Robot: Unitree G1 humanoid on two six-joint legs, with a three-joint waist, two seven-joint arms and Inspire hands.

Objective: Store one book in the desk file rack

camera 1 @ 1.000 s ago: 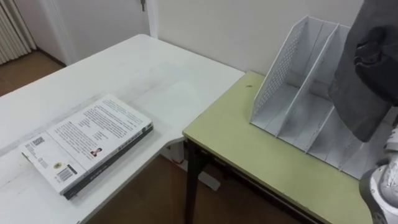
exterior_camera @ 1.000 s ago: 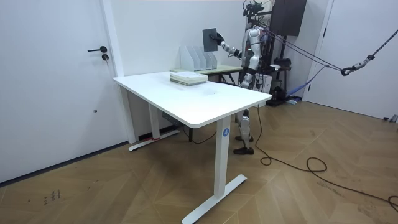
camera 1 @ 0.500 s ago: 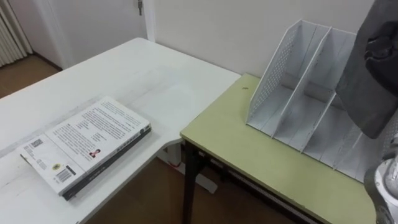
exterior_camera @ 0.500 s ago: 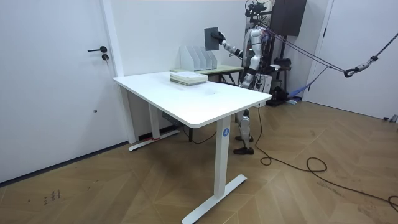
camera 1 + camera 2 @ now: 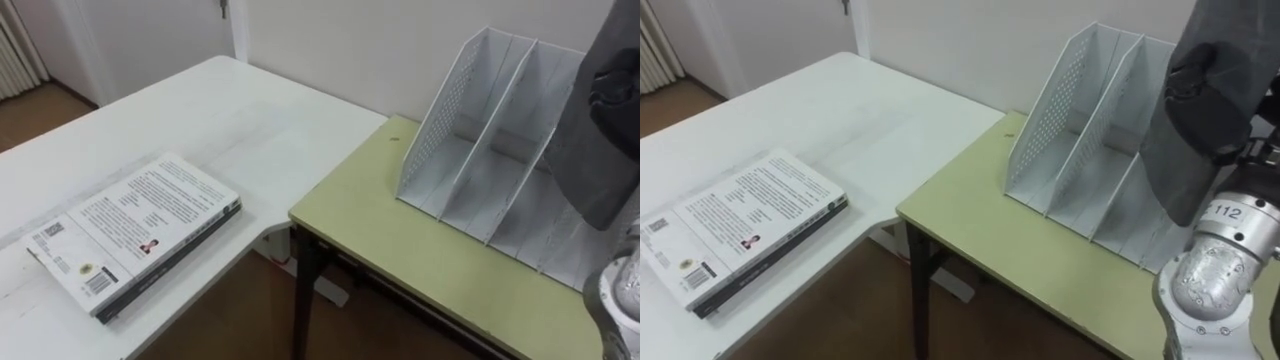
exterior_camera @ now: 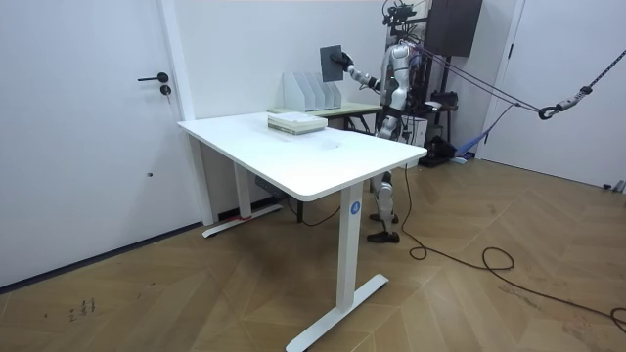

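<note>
Right hand point(image 5: 1202, 105) clasping grey book point(image 5: 1243, 32), held upright above white file rack point(image 5: 1072, 135)

White worktop point(image 5: 250, 110): plain white, faintly scuffed. Adjoining worktop point(image 5: 430, 260): pale yellow-green top, black leg point(image 5: 303, 290). File rack point(image 5: 470, 150) at the green worktop's far edge: white throughout, outer side wall patterned with a regular grid of small perforations, dividers perforated too. Held book point(image 5: 1245, 30): uniform dark grey cover. Right robot hand point(image 5: 1205, 100) on it: black, wrist silver. Lying book point(image 5: 135, 230) by the white worktop's near edge: white cover, black print, barcodes, one small coloured picture, dark side edge. Floor point(image 5: 230, 320): brown wood.
</note>
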